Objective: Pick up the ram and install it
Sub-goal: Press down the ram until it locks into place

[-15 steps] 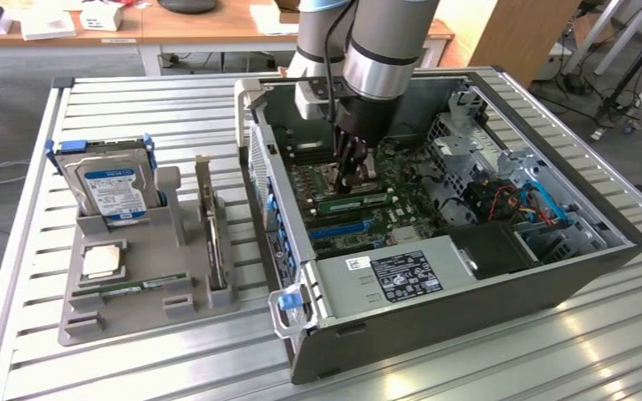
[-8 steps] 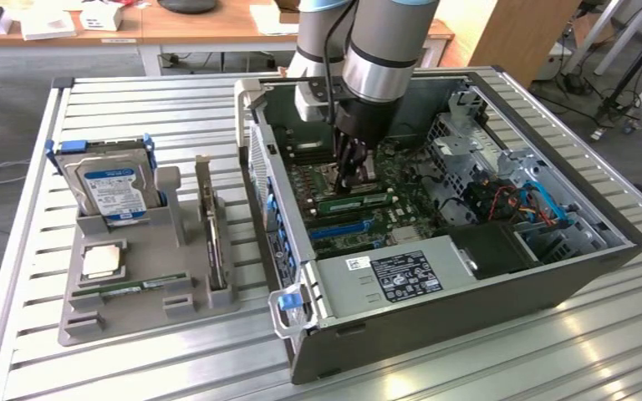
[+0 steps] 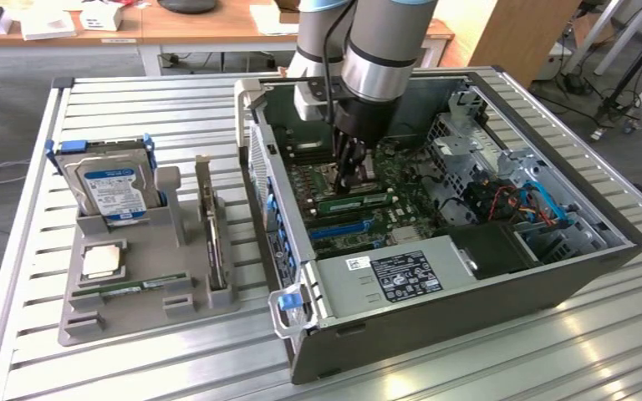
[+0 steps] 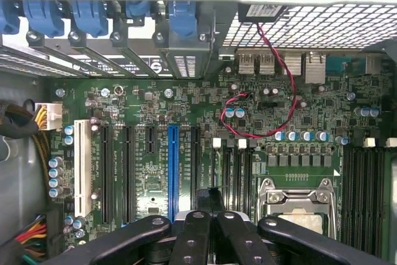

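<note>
The ram (image 3: 364, 201), a narrow green stick, lies along a memory slot on the motherboard (image 3: 405, 213) inside the open computer case. My gripper (image 3: 349, 185) reaches straight down into the case, shut, with its tips at the stick's top edge near one end. I cannot tell whether the tips pinch the stick or only rest on it. In the wrist view the black fingers (image 4: 197, 228) meet at the gripper (image 4: 209, 198), just beside the black memory slots (image 4: 232, 172); the ram itself is hidden under them.
The case wall (image 3: 455, 301) and drive cage (image 3: 522, 209) ring the motherboard. A silver processor socket (image 4: 296, 200) and a blue card slot (image 4: 172, 166) flank the gripper. A grey tray (image 3: 87, 322) on the exterior view's left holds a hard drive (image 3: 109, 188), a processor chip (image 3: 100, 261), an upright card (image 3: 211, 230) and another green stick (image 3: 131, 289).
</note>
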Tool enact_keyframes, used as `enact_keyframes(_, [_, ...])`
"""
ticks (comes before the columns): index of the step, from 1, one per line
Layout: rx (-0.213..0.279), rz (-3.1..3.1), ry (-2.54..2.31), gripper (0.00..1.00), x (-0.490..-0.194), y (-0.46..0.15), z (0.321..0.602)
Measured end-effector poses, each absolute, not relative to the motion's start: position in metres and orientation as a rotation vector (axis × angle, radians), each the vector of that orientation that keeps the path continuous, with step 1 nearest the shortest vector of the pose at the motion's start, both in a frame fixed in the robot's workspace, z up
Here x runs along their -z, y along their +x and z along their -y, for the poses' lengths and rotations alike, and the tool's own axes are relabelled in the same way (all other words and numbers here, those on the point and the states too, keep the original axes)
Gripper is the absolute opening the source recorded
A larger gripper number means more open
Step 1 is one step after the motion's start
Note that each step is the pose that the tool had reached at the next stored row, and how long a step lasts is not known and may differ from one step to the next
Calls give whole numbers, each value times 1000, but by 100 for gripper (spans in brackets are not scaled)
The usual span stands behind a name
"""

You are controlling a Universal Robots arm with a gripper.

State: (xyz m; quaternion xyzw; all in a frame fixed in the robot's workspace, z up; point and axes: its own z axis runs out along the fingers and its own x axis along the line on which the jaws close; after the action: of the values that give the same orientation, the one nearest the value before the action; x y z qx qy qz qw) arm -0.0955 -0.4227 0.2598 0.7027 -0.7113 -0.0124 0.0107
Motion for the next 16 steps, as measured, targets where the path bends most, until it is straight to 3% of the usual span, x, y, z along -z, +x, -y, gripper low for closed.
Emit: enact_keyframes(16, [39, 2219, 2193, 11, -257, -98, 423])
